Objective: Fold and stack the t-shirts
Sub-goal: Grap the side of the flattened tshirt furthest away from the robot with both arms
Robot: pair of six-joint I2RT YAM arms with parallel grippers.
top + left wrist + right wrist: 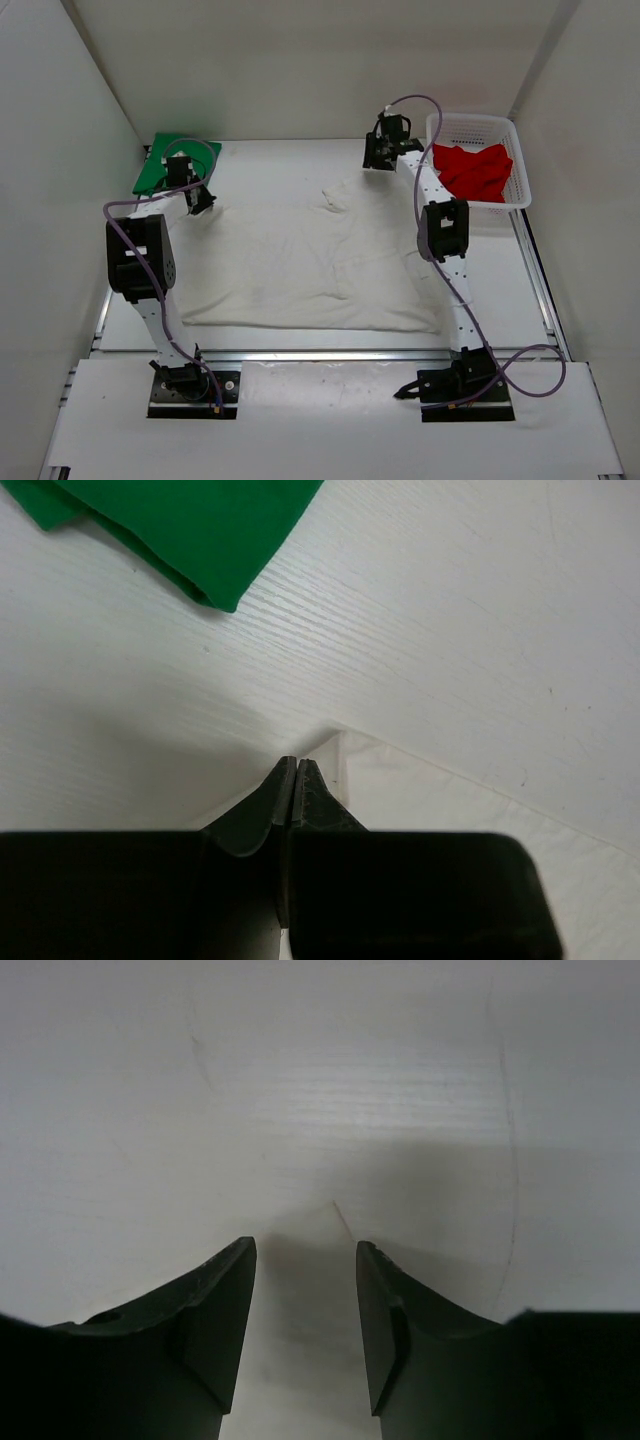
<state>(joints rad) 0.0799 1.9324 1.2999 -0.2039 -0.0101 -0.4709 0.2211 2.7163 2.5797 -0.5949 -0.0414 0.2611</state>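
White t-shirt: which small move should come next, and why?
Probably lower the right claw and close it on the cloth: the left claw pinches a corner of the white t-shirt, which lies spread flat, while the right claw is open, holding nothing.

- Soft, even white light fills the enclosure (300, 70), seemingly from above; the top view is bright and sharp.
- The arms (140, 260) throw only faint shadows on the white t-shirt (300, 260).
- Left wrist view: the left gripper (297, 764) looks dark and slightly blurred, with grey shadow spreading ahead.
- Right wrist view: dimmer, the right gripper (305, 1247) is soft-edged, with shadow between its fingers.
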